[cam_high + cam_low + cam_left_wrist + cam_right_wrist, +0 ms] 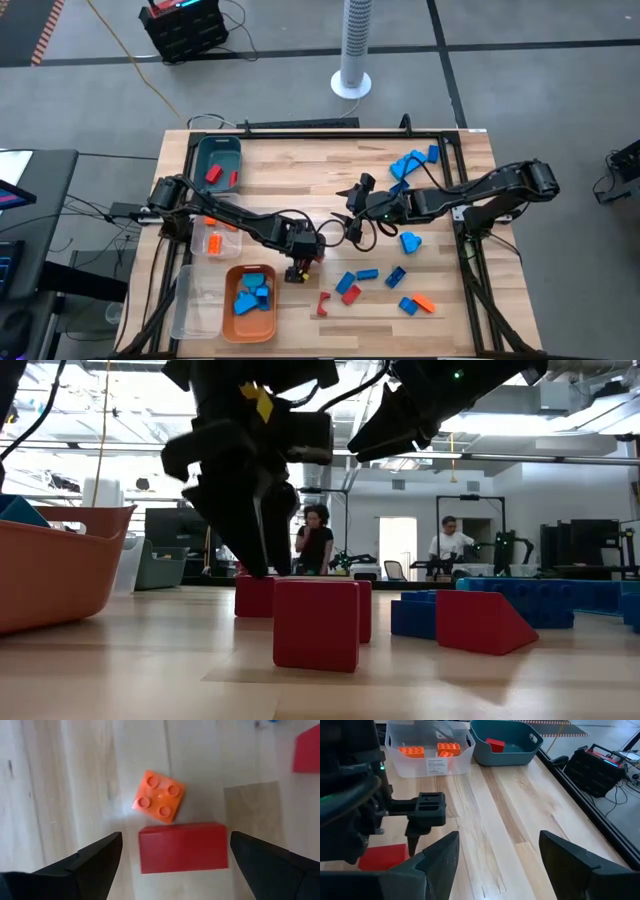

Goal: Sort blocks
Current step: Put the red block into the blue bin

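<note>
Along the worktop's left edge sit four containers: a teal bin [218,160] at the far end with red blocks [213,174] in it, a clear bin [215,238] holding orange ones, then an orange tray [252,302] of blue blocks and an empty-looking clear tub [196,300] near the front corner. Loose blocks lie scattered toward the front right, blue and red with one orange wedge [424,303], and a blue cluster [411,163] sits near the far right corner. Mid-table, the left gripper [297,268] points straight down with its jaws spread wide, straddling a smooth red block [183,847] that lies just beside a small orange four-stud block [159,796]; whether the two touch is hard to say. From table height more red blocks [316,622] stand in front and partly screen that spot. The right gripper [352,198] hangs close by over the middle, jaws apart and holding nothing. Two people [314,540] stand far back in the room.
</note>
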Motion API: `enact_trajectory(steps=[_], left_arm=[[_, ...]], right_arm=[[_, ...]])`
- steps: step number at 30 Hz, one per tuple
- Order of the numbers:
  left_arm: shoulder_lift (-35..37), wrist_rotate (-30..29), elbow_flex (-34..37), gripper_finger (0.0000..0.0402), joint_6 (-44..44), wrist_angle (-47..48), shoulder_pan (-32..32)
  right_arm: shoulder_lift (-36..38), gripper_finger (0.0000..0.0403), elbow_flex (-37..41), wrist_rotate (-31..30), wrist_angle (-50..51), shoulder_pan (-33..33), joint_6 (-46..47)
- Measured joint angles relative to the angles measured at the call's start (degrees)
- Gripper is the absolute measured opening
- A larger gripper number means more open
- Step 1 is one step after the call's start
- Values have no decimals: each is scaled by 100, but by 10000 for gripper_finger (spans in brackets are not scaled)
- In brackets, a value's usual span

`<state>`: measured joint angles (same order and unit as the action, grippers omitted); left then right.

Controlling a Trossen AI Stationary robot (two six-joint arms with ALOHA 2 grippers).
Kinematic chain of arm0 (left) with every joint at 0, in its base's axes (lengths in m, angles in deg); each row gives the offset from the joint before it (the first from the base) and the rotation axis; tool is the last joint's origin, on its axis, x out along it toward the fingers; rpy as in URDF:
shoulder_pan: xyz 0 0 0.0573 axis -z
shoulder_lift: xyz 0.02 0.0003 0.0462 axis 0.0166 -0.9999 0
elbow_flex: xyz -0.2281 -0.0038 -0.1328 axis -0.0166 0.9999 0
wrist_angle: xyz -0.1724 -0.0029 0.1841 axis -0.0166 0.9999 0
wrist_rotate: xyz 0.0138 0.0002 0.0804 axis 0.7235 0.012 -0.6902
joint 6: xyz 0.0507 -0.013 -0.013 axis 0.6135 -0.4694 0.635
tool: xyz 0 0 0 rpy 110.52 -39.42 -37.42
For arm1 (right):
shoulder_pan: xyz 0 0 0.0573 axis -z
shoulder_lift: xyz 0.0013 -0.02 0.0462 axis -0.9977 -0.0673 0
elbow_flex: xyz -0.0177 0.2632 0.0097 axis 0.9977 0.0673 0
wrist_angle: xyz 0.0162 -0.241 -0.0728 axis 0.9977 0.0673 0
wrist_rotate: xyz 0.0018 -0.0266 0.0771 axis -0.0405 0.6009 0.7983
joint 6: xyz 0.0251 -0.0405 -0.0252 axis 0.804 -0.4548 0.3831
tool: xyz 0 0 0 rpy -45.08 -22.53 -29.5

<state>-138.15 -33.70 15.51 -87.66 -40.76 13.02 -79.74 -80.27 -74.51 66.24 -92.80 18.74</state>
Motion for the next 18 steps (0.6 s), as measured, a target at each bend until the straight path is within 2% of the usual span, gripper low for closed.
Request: enact_trajectory(steps=[10, 13, 18], left_arm=[[0, -69, 337, 361, 143, -223, 8], [0, -65, 456, 344, 194, -406, 14], [0, -67, 466, 292, 231, -610, 14]], right_arm=[[0, 280, 0, -6, -1, 0, 4], [0, 280, 0, -7, -4, 0, 4], [0, 280, 0, -8, -4, 0, 4]])
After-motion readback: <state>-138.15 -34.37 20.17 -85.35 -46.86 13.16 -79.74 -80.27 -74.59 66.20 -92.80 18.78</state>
